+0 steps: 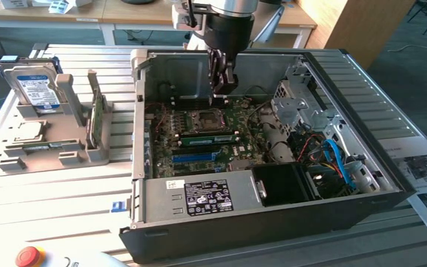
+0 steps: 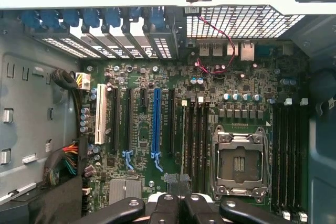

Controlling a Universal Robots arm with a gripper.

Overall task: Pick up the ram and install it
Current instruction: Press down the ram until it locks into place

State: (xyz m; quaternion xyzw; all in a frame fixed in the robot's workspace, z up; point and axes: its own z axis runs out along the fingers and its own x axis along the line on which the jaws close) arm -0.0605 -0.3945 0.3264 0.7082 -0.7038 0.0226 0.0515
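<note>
1. Gripper [image 2: 178, 203] at lower centre: pressed together, pinching nothing visible.
2. Hangs high over the board [image 2: 157, 77], likely to clear the case walls.
3. Ram [image 1: 209, 139], centre frame: seemingly seated upright in a slot just below the socket [image 1: 202, 118], hence the empty claw.

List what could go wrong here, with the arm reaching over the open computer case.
1. The gripper hangs high over the board, near the uncovered processor socket; a stray descent could probably damage its contacts.
2. The memory slots are narrow and sit right beside that socket, so a slightly off approach may press on the board instead.
3. A loose red wire near the rear ports could snag.
</note>
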